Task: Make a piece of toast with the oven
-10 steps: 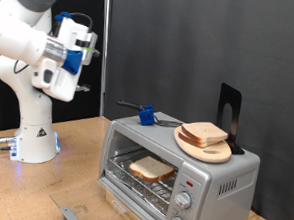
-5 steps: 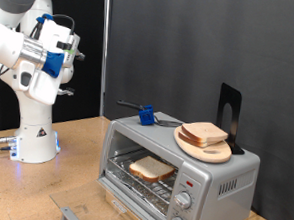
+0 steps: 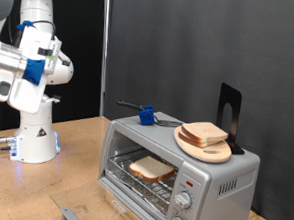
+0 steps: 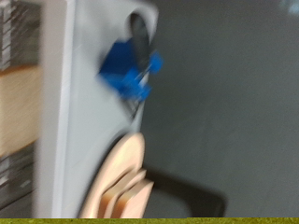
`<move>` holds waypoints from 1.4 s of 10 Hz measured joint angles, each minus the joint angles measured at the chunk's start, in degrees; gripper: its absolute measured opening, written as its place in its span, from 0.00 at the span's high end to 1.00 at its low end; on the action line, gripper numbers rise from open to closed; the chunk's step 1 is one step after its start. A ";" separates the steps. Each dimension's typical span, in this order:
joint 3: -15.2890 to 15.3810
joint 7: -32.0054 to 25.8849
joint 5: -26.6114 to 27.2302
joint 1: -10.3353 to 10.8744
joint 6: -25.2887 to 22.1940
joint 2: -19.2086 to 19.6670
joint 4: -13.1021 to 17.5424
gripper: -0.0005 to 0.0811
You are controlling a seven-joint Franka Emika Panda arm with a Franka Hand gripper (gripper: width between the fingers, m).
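Exterior view first: we see the oven (image 3: 178,172) sitting on the wooden table (image 3: 74,151), and we place everything else against it. Its front is open, and the piece of toast (image 3: 151,168) lies flat on the wire rack (image 3: 138,177) inside, near the middle of the cavity. Two round knobs (image 3: 182,201) sit on the panel beside that opening, with a small red light (image 3: 186,181) above them.

On top of the oven, toward the end over the knobs, we see a round wooden plate (image 3: 204,146) carrying a pile of bread slices (image 3: 204,134). A black stand (image 3: 229,113) rises just behind the plate. At the other end of the oven top lies a blue-handled utensil (image 3: 145,115).

Well apart from the oven, high above the table on the side away from the knobs, we find the white arm and its gripper (image 3: 28,65). Nothing shows between its fingers, and they stand fully open, though the hand is turned and partly hidden by its own body.

Wrist view, blurred, gives us the oven's top (image 4: 89,84) from above, with the blue utensil (image 4: 129,70), the plate (image 4: 114,177) and the slices (image 4: 126,198) on it.
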 joint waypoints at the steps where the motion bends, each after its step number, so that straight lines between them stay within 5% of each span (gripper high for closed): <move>1: -0.01 0.01 0.42 0.05 1.56 2.01 1.19 0.00; 5: 0.67 0.04 1.05 0.39 3.38 10.44 6.65 0.00; 9: -0.43 -1.32 1.04 -0.22 1.49 11.82 5.96 0.00; 14: -0.71 -10.07 2.16 -0.17 7.36 19.01 3.94 0.00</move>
